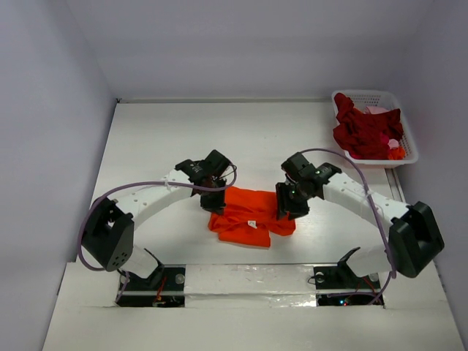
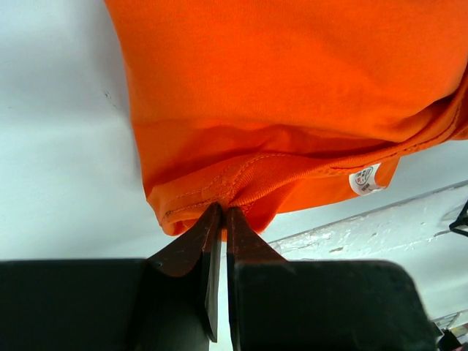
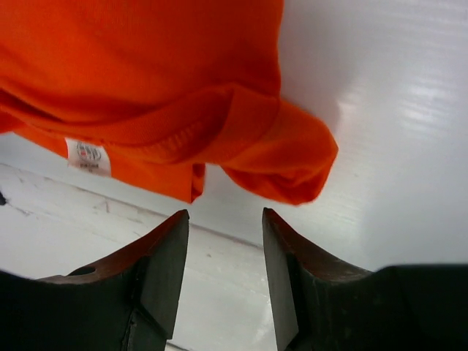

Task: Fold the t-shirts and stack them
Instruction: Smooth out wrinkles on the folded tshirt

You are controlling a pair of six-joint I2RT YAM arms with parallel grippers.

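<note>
Mid-frame from above, a bright orange soft cloth t-shirt (image 1: 248, 217) lies crumpled on the white tabletop (image 1: 161, 139). Left fingers (image 2: 194, 245) pinch its stitched hem; right fingers (image 3: 164, 256) gape empty near its corner. Light, limp; hems likely grip best.

A robotics lab cell — bare pale walls (image 1: 44, 110) box in a flat white table (image 1: 168, 139), with a white-and-black left arm (image 1: 146, 196) and right arm (image 1: 358, 196) bolted at the frame's bottom edge.

orange t-shirt (image 1: 245, 217), dk red shirts (image 1: 362, 131), white basket (image 1: 369, 93)
</note>
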